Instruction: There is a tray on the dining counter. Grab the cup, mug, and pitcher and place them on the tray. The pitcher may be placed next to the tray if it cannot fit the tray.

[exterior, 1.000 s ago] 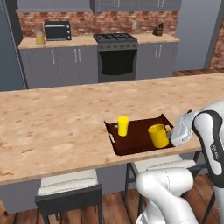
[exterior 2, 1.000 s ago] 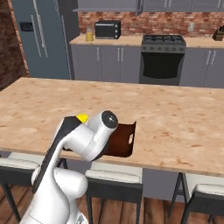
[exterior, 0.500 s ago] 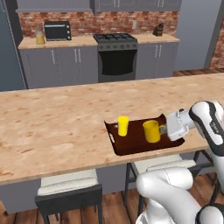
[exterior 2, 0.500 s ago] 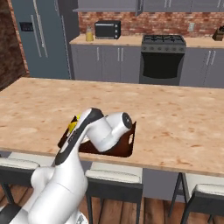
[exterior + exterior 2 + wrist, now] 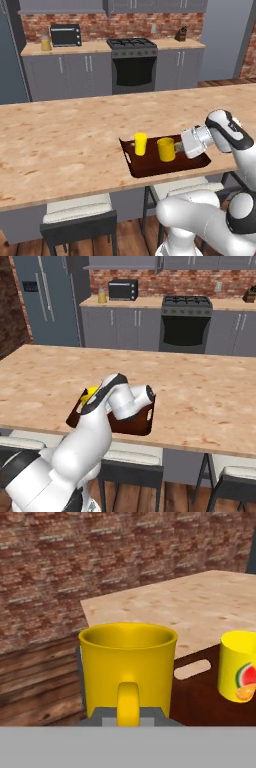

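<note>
Over tray (image 5: pixel 150 167): hand (image 5: pixel 178 146) grips mug (image 5: pixel 166 149) handle; cup (image 5: pixel 239 666) fruit pic hand-view.

stove: black oven with gas burners (image 5: pixel 133 64), set between grey cabinets at the back wall
toaster oven: black (image 5: pixel 66 35), on the back counter left of the stove
brick wall: red (image 5: pixel 130 24), behind the back counter
fridge: grey, tall (image 5: pixel 47 298), at the left
stools: pale seats (image 5: pixel 77 208) under the near counter edge
</note>
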